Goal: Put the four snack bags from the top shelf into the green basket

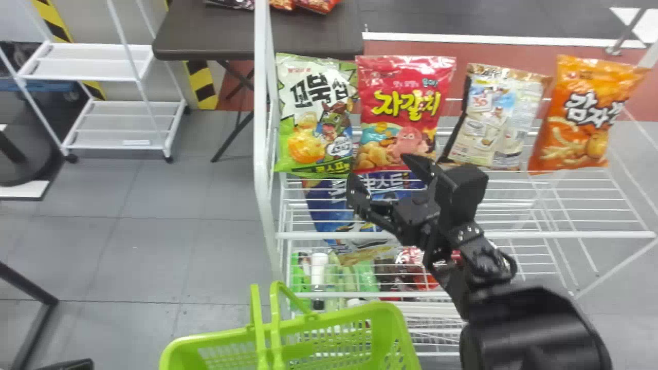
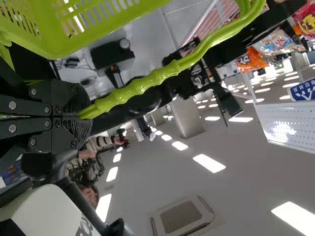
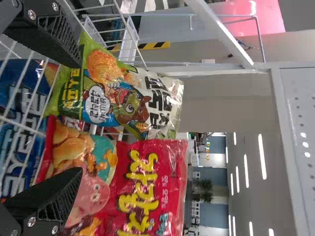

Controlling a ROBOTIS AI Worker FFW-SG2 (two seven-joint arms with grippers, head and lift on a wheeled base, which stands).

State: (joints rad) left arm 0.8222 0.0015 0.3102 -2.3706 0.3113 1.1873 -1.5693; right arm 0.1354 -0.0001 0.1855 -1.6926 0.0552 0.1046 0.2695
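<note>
On the top shelf (image 1: 514, 235) four snack bags stand in a row: green-and-white (image 1: 313, 115), red (image 1: 403, 113), beige (image 1: 496, 117) and orange (image 1: 586, 115). My right gripper (image 1: 379, 167) is open at the near side of the row, by the lower parts of the green-and-white and red bags. In the right wrist view the open right gripper (image 3: 78, 118) has the green-and-white bag (image 3: 113, 93) and the red bag (image 3: 142, 187) beyond its fingertips. The green basket (image 1: 221, 349) is in front of the rack at the bottom. My left gripper (image 2: 78, 116) is shut on the basket's handle (image 2: 162, 73).
A blue bag (image 1: 334, 210) lies under the top shelf's wires, with bottles (image 1: 318, 272) lower down. The rack's white post (image 1: 262, 128) rises beside the green-and-white bag. Behind stand a dark table (image 1: 205, 31) with more bags and a white cart (image 1: 128, 121).
</note>
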